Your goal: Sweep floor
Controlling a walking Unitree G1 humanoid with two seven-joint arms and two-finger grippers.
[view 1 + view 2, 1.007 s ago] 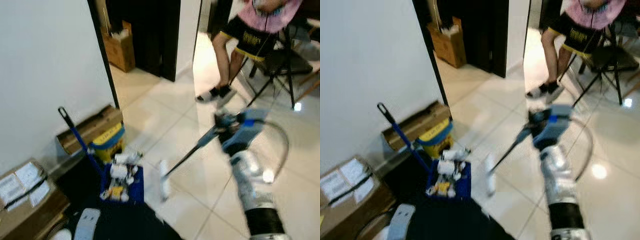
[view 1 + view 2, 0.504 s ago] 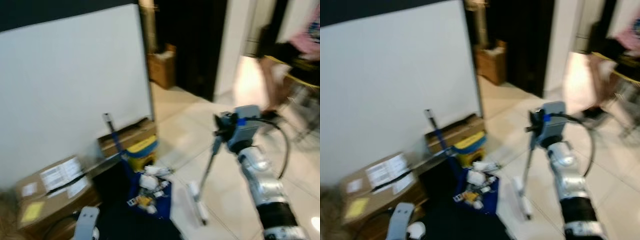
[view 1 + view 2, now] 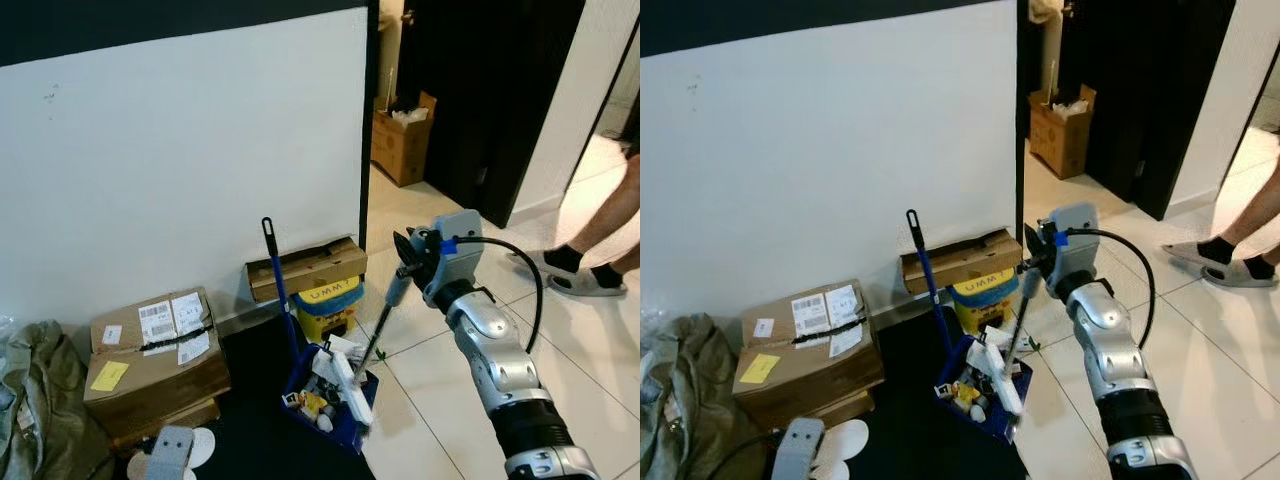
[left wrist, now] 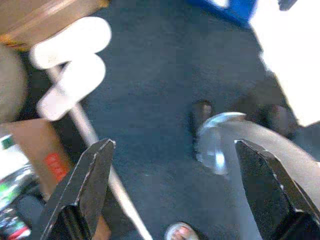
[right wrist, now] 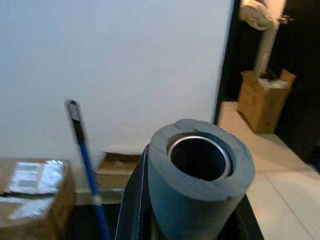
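My right gripper (image 3: 408, 258) is shut on the grey foam grip of a broom (image 3: 382, 318), held out in front of me at mid height. The open end of that grip (image 5: 200, 172) sits close before the right wrist camera. The broom slants down to its white brush head (image 3: 348, 384), which rests in the mouth of a blue dustpan (image 3: 334, 418). Several bits of white and yellow litter lie in the pan. Its long blue handle (image 3: 278, 290) stands up near the white wall. My left gripper (image 4: 173, 146) hangs open over a dark mat.
Cardboard boxes (image 3: 150, 350) (image 3: 305, 268) and a yellow and blue bucket (image 3: 328, 303) line the wall. A cloth heap (image 3: 35, 400) lies far left, white slippers (image 3: 200, 452) on the black mat (image 3: 250, 440). A person's feet (image 3: 572, 268) stand on the tiles at right, a dark doorway behind.
The camera has swung left. The broom has gone from slanting over open tiles to standing steep, and its brush head now lies in the dustpan.
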